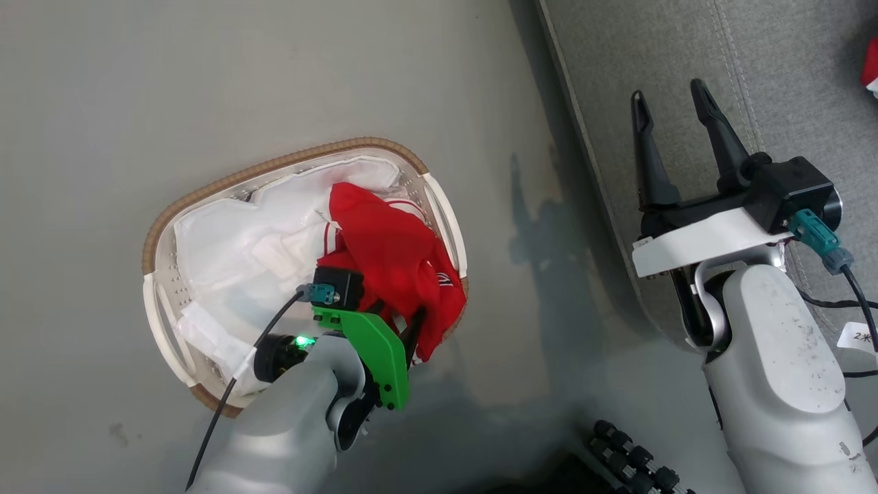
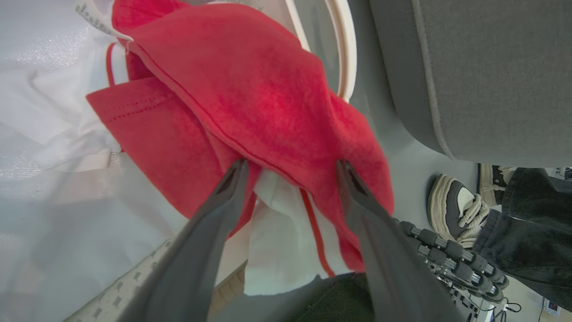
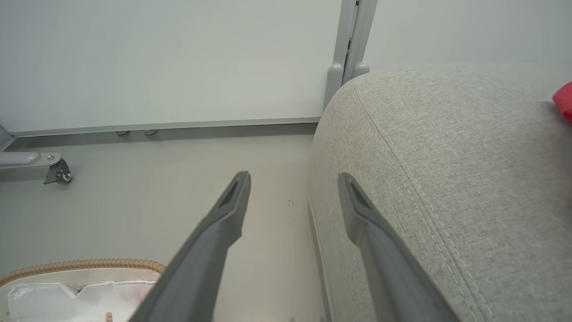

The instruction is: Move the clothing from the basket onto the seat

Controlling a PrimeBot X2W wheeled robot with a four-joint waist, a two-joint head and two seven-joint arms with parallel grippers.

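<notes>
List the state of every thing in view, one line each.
Basket: upright, one garment inside.
Red garment: crumpled in basket, spilling over rim.
Seat: bears a red cloth at the view's edge.
Left gripper: open, astride the garment, not closed on it.
Right gripper: open, empty, over the seat's edge.

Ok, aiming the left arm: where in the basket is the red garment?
Head view: the red garment is heaped at the right side of the basket, nearest the seat.

Clothing [image 2: 250, 89] is fleecy cloth, basket [image 1: 164, 271] smooth plastic, seat [image 3: 447, 188] matt woven fabric.
</notes>
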